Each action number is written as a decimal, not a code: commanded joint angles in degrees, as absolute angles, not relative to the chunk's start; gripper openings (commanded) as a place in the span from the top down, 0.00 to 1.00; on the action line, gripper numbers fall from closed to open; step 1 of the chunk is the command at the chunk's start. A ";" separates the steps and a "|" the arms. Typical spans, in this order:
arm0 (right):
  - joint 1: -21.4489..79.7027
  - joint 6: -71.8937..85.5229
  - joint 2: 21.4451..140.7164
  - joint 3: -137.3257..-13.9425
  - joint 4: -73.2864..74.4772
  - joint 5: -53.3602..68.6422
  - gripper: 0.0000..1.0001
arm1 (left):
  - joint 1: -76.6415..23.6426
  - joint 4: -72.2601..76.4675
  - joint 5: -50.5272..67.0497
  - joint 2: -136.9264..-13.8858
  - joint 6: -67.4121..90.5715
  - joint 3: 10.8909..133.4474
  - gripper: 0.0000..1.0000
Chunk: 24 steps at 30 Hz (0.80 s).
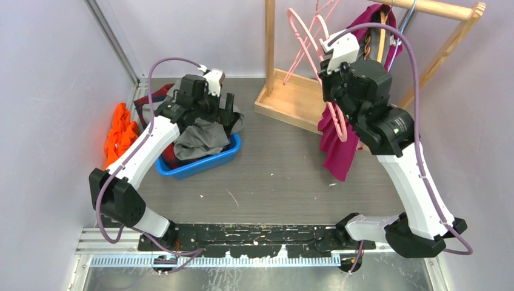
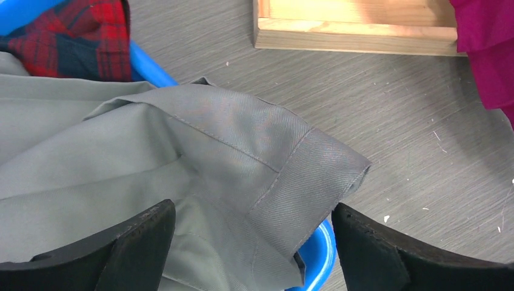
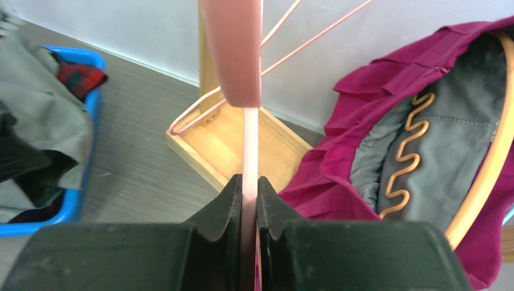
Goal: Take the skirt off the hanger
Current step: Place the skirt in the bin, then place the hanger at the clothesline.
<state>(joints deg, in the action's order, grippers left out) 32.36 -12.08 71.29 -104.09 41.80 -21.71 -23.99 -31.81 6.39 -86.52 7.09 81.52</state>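
A grey skirt (image 1: 200, 139) lies crumpled in the blue bin (image 1: 225, 155), one hemmed corner (image 2: 303, 176) hanging over the bin's rim (image 2: 318, 251). My left gripper (image 1: 221, 106) hovers just above it, open, its jaws (image 2: 251, 212) wide on either side of that corner and holding nothing. The pink hanger (image 1: 306, 36) stands bare in the air beside the wooden rack. My right gripper (image 1: 326, 65) is shut on its thin pink bar (image 3: 250, 139), the jaws (image 3: 250, 182) pressed against it on both sides.
The wooden rack's base (image 1: 291, 100) sits at the back centre. A magenta garment (image 1: 339, 151) and a grey one hang from a wooden hanger (image 3: 491, 151) on the rack. Red plaid cloth (image 2: 79, 36) fills the bin's far end. Orange cloth (image 1: 119, 130) lies by the left wall.
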 commanded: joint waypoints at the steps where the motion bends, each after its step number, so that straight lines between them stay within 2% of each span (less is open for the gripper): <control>1: 32.12 -8.30 67.65 -107.84 43.81 -14.39 0.99 | -23.91 -31.51 2.73 -83.29 6.80 81.73 0.00; 9: 32.10 -7.24 64.15 -111.89 50.01 -14.59 0.99 | -23.91 -32.87 -0.14 -83.05 5.99 81.49 0.00; 19: 32.11 -8.70 60.33 -112.04 51.43 -29.95 0.99 | -23.99 -32.71 1.59 -84.14 6.32 82.21 0.01; 24: 32.13 -10.34 60.99 -110.16 49.39 -33.71 0.99 | -23.97 -32.70 2.17 -83.90 6.62 82.30 0.00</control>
<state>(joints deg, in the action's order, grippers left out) 32.32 -8.78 59.86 -110.39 52.84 -28.53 -23.99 -33.43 1.30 -85.10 6.87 81.47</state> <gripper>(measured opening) 0.158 0.996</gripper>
